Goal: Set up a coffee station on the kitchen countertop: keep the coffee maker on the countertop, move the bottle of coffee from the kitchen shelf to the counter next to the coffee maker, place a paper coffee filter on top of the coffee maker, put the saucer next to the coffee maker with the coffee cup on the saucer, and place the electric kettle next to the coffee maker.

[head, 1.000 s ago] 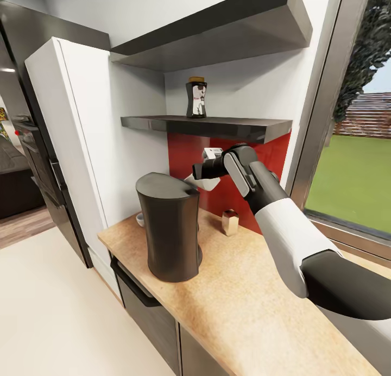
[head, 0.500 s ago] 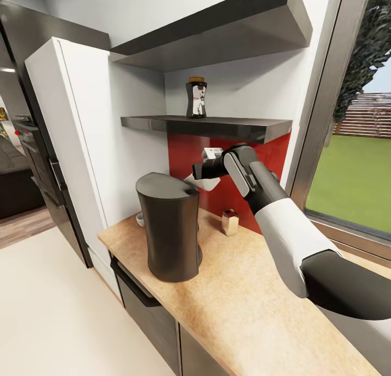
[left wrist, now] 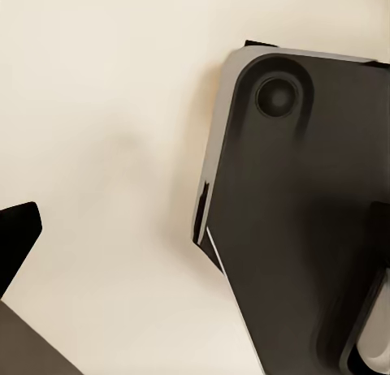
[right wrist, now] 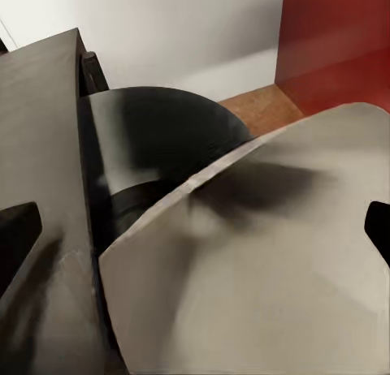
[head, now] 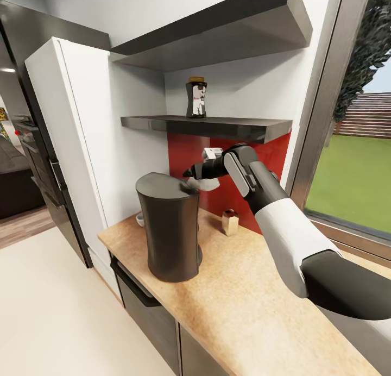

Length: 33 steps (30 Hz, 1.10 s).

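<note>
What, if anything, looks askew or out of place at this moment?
The paper coffee filter hangs tilted at the right gripper, over the back edge of the coffee maker, not lying flat on top. The bottle of coffee stands upright on the kitchen shelf.

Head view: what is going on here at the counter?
The right gripper has let go of the paper coffee filter at the top edge of the coffee maker, which stands on the countertop. The filter is not yet lying flat on the top. The bottle of coffee is on the kitchen shelf.
</note>
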### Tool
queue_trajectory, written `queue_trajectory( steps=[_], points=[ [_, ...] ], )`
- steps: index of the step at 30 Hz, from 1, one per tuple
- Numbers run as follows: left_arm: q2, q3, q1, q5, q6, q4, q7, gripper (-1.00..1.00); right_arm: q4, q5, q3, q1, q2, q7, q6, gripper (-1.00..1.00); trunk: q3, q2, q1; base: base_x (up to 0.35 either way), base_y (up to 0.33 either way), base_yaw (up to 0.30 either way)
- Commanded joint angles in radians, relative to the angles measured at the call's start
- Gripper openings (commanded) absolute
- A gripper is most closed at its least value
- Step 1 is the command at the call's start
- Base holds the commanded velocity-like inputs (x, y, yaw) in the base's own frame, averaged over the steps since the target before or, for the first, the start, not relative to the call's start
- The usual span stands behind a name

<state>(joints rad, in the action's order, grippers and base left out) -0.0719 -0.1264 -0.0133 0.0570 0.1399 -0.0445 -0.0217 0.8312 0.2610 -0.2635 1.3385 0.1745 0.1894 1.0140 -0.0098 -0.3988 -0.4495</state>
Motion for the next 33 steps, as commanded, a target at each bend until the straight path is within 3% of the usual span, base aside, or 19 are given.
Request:
queue_trajectory(
  steps=[1, 33],
  points=[
    [0.000, -0.002, -0.001, 0.006, 0.001, -0.001, 0.000, 1.00, 0.000, -0.003, -0.001, 0.001, 0.000, 0.004, 0.003, 1.00, -0.001, -0.001, 0.000, 0.000, 0.000, 0.000],
    [0.001, -0.002, -0.001, 0.006, 0.001, -0.001, 0.000, 1.00, 0.000, -0.002, -0.002, 0.001, 0.000, 0.004, 0.003, 1.00, -0.001, -0.001, 0.000, 0.027, 0.036, 0.000]
  ],
)
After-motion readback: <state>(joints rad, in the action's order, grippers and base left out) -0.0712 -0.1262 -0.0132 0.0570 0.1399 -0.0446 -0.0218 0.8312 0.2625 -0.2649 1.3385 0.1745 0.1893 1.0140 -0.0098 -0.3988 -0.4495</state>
